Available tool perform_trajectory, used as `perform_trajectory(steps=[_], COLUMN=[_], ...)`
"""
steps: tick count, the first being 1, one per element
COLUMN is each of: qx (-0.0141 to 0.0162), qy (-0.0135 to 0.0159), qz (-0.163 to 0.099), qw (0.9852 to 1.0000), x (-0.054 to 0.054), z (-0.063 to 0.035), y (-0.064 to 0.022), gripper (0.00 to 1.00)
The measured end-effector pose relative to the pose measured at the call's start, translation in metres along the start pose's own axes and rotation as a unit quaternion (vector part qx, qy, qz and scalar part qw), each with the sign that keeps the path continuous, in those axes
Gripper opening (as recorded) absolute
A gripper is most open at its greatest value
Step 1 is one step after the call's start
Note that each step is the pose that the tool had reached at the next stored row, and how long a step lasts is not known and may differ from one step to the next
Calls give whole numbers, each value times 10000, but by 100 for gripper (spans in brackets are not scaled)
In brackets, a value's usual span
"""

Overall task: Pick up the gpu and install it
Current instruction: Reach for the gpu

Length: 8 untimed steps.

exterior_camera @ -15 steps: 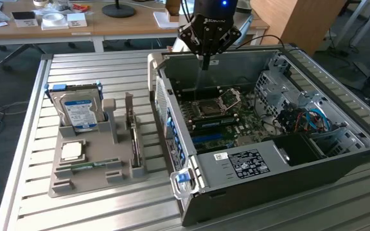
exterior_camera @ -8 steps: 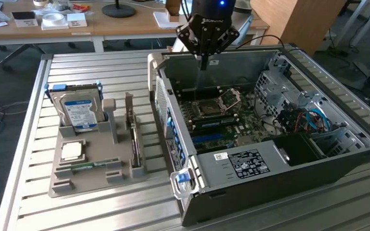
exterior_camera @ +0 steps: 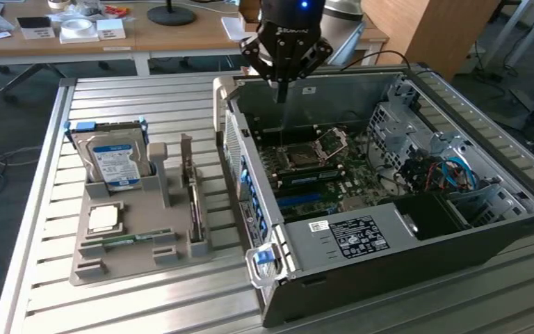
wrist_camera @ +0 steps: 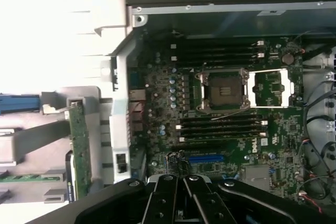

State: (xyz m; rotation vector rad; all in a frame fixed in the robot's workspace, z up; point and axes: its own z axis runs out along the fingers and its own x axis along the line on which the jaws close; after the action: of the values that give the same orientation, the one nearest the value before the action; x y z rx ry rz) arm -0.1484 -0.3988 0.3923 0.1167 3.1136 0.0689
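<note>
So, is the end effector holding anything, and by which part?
Nothing is held; the shut end effector is empty, over the open grey metal computer case.

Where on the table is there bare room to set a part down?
Bare slats lie on the table nearer the camera than the parts tray, and beyond the tray toward the far edge. The strip between tray and computer case is narrow. Inside the case it is crowded with motherboard and cables.

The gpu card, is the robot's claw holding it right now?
No, the gpu stands in the grey tray beside the computer case, while the gripper hangs shut and empty above the open case.
</note>
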Motion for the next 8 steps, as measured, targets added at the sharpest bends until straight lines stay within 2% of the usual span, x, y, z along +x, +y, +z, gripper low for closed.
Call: perform_trajectory(steps=[8], qx=[0], qy=[0], qz=[-1], qw=[10000], x=[225], z=[8], y=[-17], gripper=[11])
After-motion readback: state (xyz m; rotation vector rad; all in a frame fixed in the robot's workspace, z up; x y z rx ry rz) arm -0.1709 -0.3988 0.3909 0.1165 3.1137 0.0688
